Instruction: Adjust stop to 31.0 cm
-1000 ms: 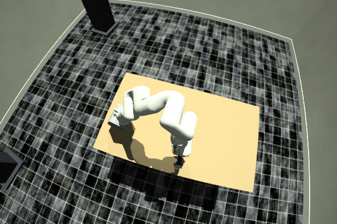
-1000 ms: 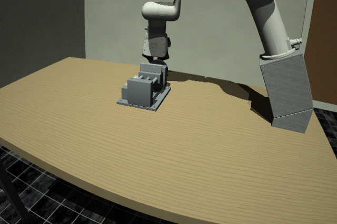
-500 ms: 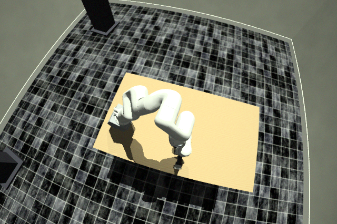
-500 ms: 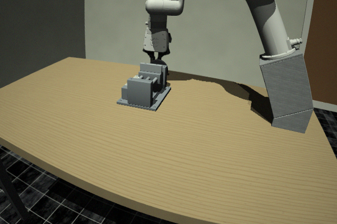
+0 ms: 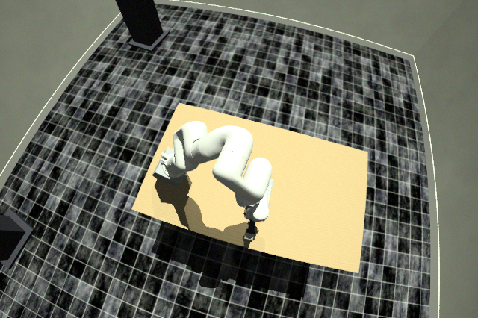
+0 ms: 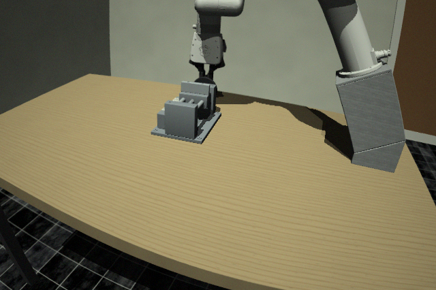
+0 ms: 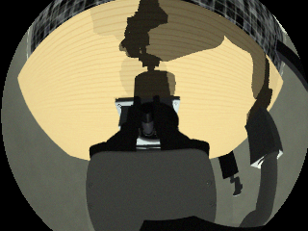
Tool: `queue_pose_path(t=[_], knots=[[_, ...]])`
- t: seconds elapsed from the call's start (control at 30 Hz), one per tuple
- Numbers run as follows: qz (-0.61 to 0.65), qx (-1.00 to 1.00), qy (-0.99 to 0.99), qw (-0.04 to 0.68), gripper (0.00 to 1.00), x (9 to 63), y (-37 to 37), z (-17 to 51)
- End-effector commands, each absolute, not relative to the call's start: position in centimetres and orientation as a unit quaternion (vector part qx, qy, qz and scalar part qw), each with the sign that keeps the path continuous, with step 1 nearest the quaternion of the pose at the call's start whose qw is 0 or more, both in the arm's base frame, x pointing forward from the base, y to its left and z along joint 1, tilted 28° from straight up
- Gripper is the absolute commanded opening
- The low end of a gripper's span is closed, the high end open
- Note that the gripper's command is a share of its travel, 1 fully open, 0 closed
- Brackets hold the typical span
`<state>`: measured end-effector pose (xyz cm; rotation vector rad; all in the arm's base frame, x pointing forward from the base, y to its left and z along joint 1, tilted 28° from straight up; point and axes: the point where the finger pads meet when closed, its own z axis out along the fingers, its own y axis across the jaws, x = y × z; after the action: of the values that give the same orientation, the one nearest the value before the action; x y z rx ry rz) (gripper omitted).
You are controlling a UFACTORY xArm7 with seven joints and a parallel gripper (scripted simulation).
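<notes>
A grey stop fixture (image 6: pixel 188 112) with guide rods on a flat base plate stands on the wooden table. Its dark handwheel (image 6: pixel 203 80) sits at the far end, mostly hidden behind the fixture's end block. My gripper (image 6: pixel 205 73) points down over that end and is shut on the handwheel. In the top view the fixture (image 5: pixel 250 234) is small, near the table's front edge, under my wrist. In the wrist view the dark fingers close around the handwheel in front of the fixture (image 7: pixel 148 106). No scale reading is legible.
My arm's grey base pedestal (image 6: pixel 369 119) stands at the table's right side. The table's edge lies just behind the fixture. A black camera post (image 5: pixel 134 4) stands on the tiled floor far off.
</notes>
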<state>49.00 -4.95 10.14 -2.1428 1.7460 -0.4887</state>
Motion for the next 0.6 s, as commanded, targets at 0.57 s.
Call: queue_pose_path(t=[0.57], knots=[[-0.171,-0.752,0.614,0.166,0.06,46.8,-5.6,7.9]])
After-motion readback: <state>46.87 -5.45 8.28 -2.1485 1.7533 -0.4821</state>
